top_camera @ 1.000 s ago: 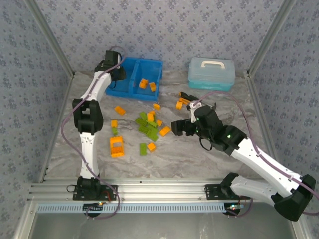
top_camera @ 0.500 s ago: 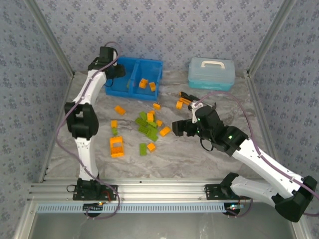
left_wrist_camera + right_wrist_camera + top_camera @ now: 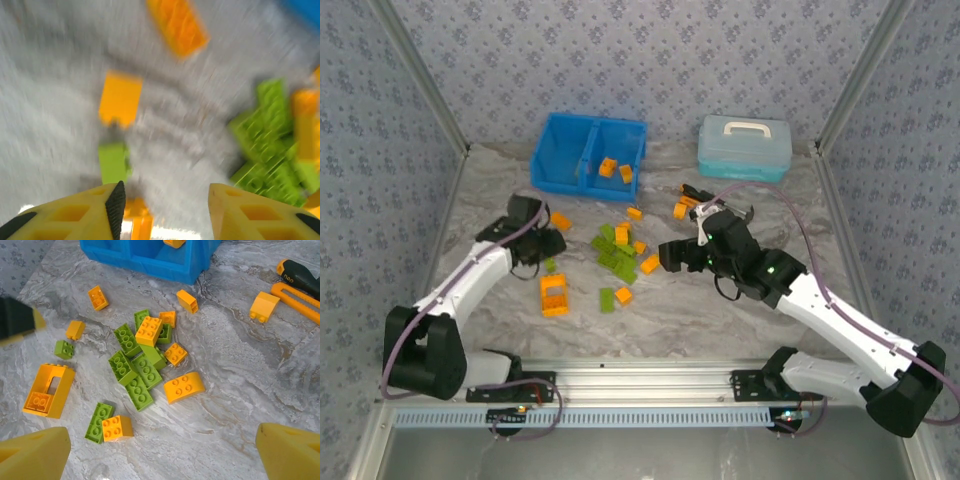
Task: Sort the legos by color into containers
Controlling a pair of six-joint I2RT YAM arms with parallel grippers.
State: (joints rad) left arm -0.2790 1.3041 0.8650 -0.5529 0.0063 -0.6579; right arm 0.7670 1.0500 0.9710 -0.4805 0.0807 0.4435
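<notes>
Green brick (image 3: 113, 162) is lying just ahead of the left claw (image 3: 165, 200), which is hanging half open, holding nothing. The right claw (image 3: 165, 450) is gaping wide above the brick pile (image 3: 142, 365). Probably a pick-up is beginning: next comes dropping around one brick and squeezing.

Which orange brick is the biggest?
The orange block with a window-like hole, lying left of the green bricks; every other orange one is smaller and solid.
</notes>
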